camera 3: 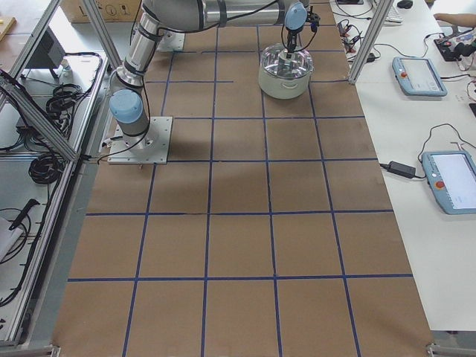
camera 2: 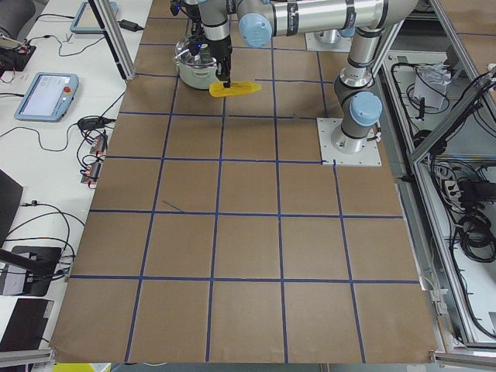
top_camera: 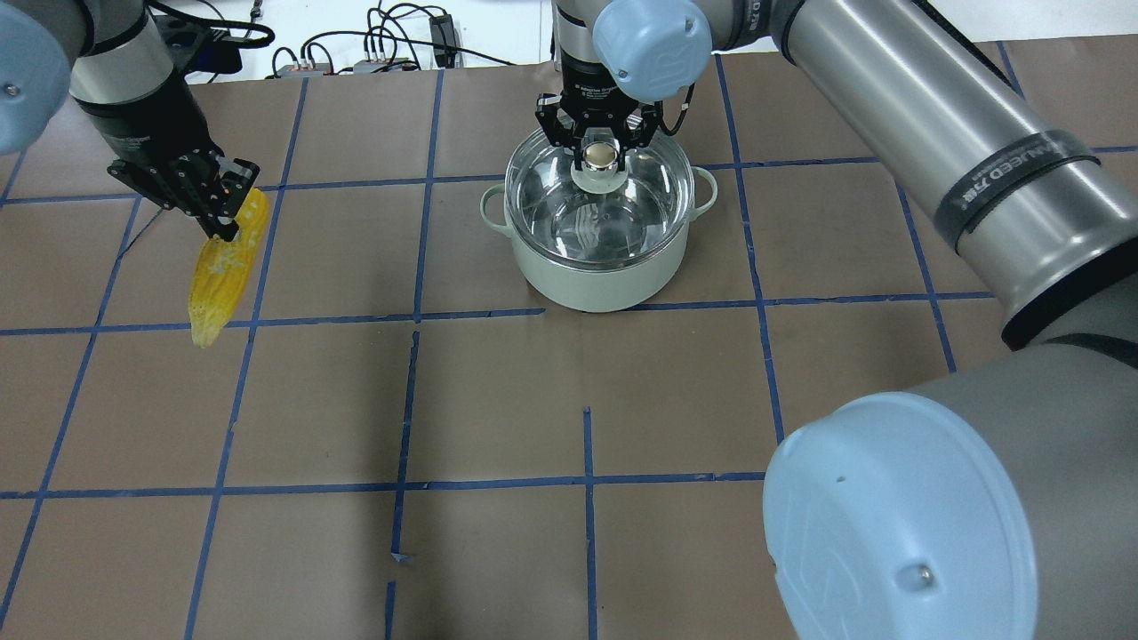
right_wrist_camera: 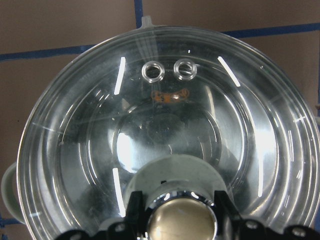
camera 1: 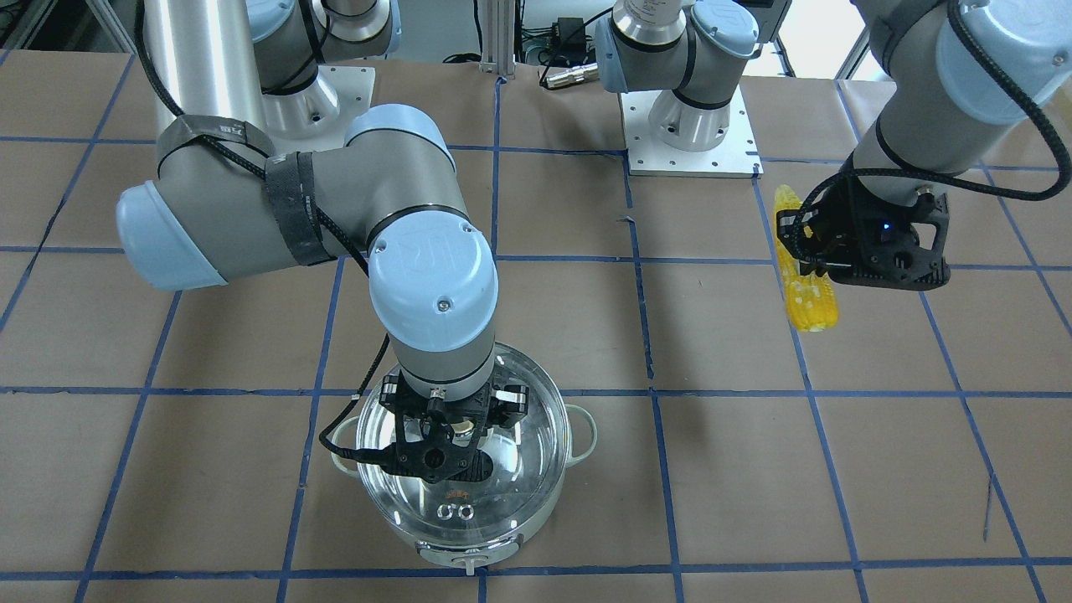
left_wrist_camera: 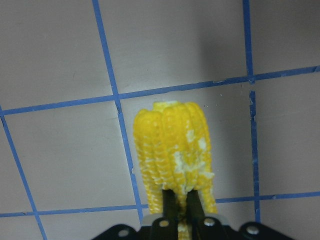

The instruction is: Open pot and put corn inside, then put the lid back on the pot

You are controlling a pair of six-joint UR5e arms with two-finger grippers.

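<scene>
The pot (top_camera: 594, 277), pale green outside and shiny steel inside, stands at the table's far middle with the glass lid (top_camera: 627, 218) on it. My right gripper (top_camera: 602, 147) is straight above the lid, its fingers closed on either side of the knob (right_wrist_camera: 182, 222). The two vent rings show through the lid (right_wrist_camera: 170, 70) in the right wrist view. My left gripper (top_camera: 224, 222) is shut on the thick end of the yellow corn (top_camera: 220, 280), which hangs tilted with its tip towards the robot. In the left wrist view the corn (left_wrist_camera: 172, 145) sits between the shut fingers.
The table is brown paper with a blue tape grid (top_camera: 413, 313). Both arm bases (camera 1: 691, 126) stand at the robot's edge. The right arm's elbow (top_camera: 907, 524) hangs large over the near right. Tablets and cables (camera 3: 416, 74) lie on side benches.
</scene>
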